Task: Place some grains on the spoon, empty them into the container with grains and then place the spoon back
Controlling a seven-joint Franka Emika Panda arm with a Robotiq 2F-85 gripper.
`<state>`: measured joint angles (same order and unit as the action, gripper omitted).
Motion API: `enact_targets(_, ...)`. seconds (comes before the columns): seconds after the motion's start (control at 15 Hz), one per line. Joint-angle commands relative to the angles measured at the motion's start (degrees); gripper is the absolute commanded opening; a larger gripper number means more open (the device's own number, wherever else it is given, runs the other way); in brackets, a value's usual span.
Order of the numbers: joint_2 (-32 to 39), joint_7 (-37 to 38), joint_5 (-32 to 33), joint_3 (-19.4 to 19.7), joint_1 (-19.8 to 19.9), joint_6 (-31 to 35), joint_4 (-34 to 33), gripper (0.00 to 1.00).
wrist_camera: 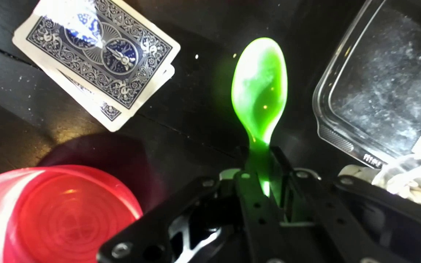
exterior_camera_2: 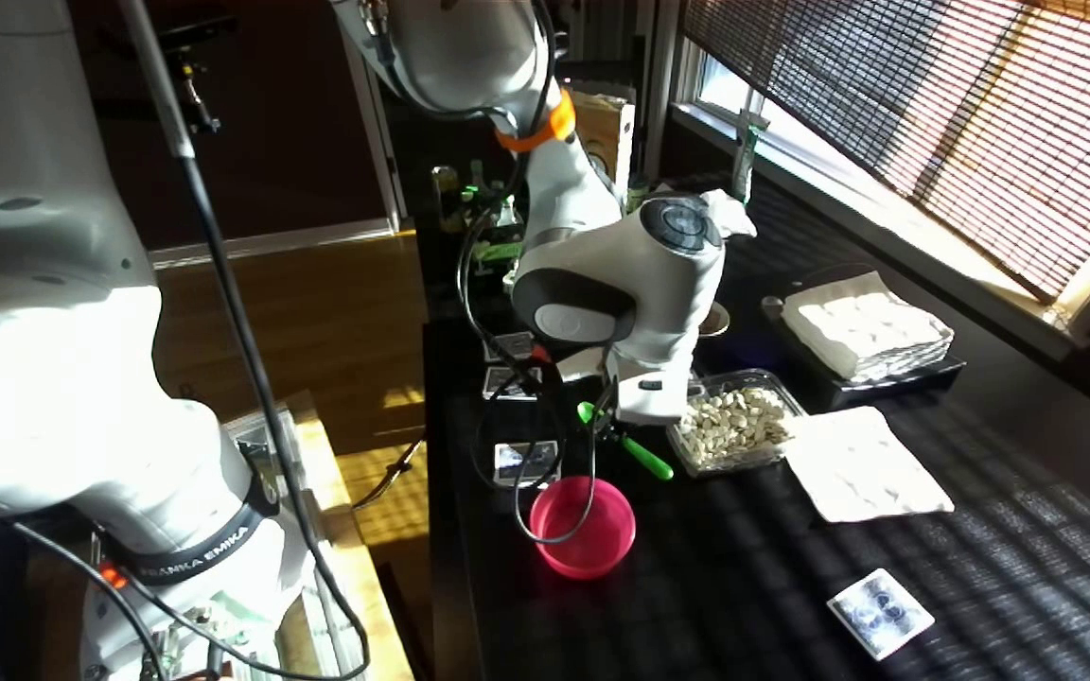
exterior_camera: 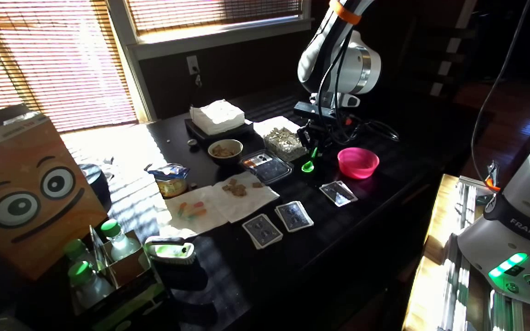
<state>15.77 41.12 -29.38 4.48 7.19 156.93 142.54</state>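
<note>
Striped sunlight from woven blinds (exterior_camera_2: 886, 85) crosses a dark counter (exterior_camera_2: 696, 586), where a small bright green plastic spoon (wrist_camera: 258, 109) is between a pink plastic bowl (exterior_camera: 358, 172), close to the edge facing the robot's base (exterior_camera: 522, 230), and a clear plastic tray (exterior_camera_2: 734, 462) of pale seeds (exterior_camera_2: 734, 421) set farther in toward the edge below the blinds. The hand (wrist_camera: 259, 155) is narrow, apparently pinching the spoon's handle (exterior_camera_2: 647, 458) just behind the scoop (wrist_camera: 260, 80), which opens upward and shows no seeds; whether the spoon touches the counter I cannot tell. I would expect it to weigh next to nothing, stiff with a little give at the thin neck (wrist_camera: 258, 140), and unlikely to break. Smooth plastic could slip or roll between the fingers (wrist_camera: 249, 197) once loaded, so a firm hold slightly back along the handle, leaving the scoop clear to dig, seems safer.
</note>
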Motion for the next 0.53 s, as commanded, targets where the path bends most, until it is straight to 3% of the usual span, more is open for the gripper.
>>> enact_targets(0.0, 1.4, 1.3, -1.1, 0.2, -1.1, 1.3, -0.5, 0.04)
enact_targets(0.4, 2.8, 1.0, -2.5, -0.4, -0.8, 1.0, -1.3, 0.04)
enact_targets(0.47, 3.0, 0.5, -3.2, -0.7, -0.4, 0.4, -1.5, 0.08)
